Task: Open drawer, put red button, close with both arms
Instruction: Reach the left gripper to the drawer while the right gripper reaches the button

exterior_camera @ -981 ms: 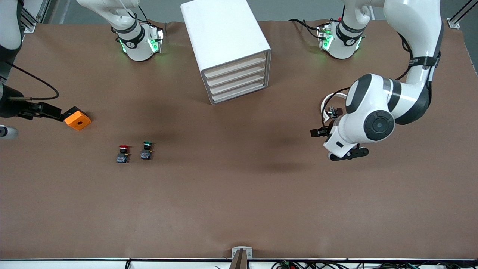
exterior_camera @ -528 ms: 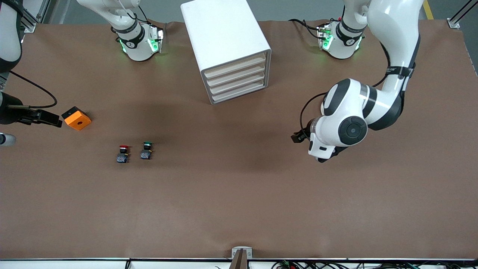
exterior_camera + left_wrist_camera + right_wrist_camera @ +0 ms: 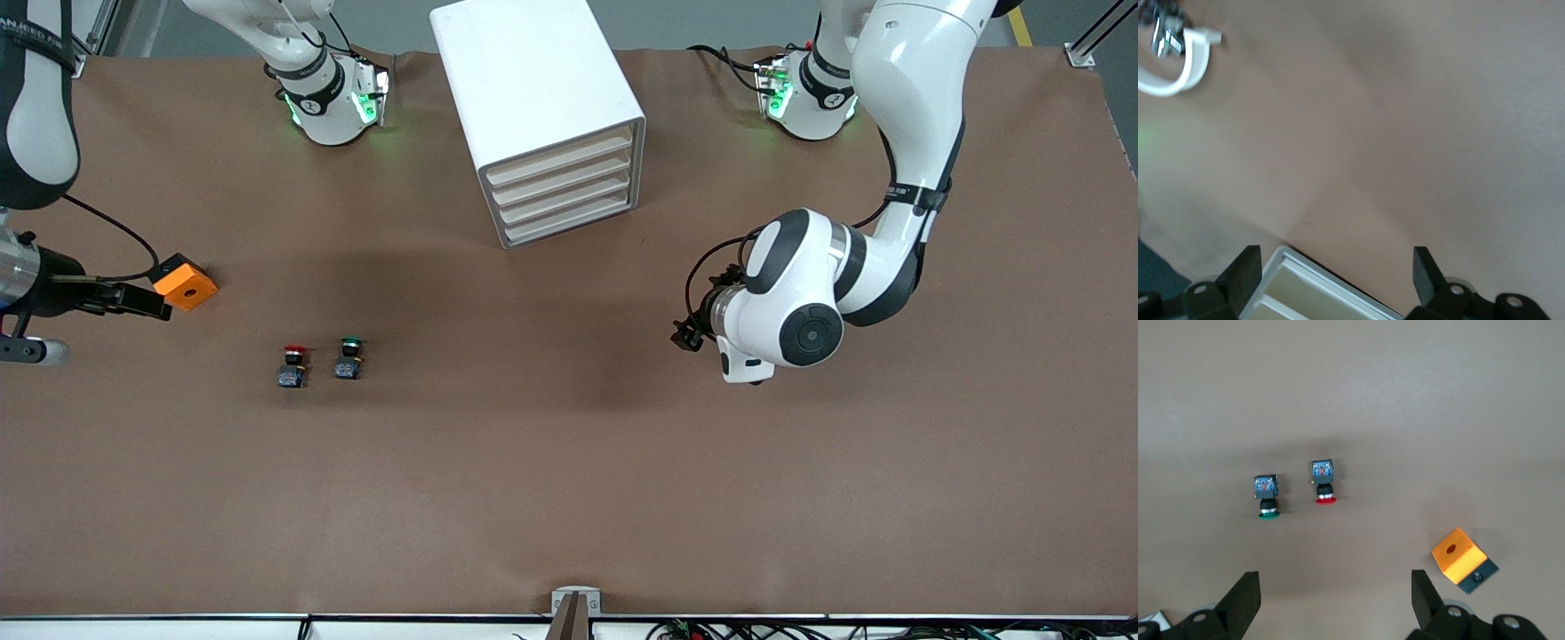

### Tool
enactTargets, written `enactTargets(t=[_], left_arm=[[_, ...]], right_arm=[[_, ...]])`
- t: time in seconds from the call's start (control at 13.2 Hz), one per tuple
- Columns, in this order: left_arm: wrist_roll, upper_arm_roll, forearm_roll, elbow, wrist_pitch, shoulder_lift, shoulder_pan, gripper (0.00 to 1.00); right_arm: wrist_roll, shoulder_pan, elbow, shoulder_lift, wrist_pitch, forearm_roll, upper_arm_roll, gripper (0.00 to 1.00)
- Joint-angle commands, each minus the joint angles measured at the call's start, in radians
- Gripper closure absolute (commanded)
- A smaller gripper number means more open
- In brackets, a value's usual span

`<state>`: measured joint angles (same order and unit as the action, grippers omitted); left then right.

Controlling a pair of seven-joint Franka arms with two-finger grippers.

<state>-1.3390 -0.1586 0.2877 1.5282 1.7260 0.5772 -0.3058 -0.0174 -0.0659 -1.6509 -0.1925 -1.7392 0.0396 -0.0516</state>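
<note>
One red button (image 3: pixel 293 363) lies on the brown worktop (image 3: pixel 569 462) just beside a green button (image 3: pixel 349 356), nearer the front camera than the orange block (image 3: pixel 185 284). Over the worktop by that block hangs the right end effector (image 3: pixel 133 300), spread wide and empty. The left end effector (image 3: pixel 1337 279), also wide open and empty, is over bare worktop toward the left arm's end, near the white drawer cabinet (image 3: pixel 542 116), whose four drawers are shut.

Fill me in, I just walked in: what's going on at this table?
Nothing is held yet. The left tool, open, is over bare table toward the left arm's end, with the white drawer cabinet in its wrist view; all drawers look shut. The right tool, also open, is up at the right arm's end of the table by the orange block. The red button lies untouched on the table beside the green button.
</note>
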Motion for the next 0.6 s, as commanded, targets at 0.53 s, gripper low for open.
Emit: enactTargets(t=[0.53], left_arm=[[-0.558,-0.056,0.257,-0.102,-0.169,0.132,-0.004,0.00]], right_arm=[[-0.004,0.034,-0.391,0.002,-0.603,0.022,0.016,0.00]])
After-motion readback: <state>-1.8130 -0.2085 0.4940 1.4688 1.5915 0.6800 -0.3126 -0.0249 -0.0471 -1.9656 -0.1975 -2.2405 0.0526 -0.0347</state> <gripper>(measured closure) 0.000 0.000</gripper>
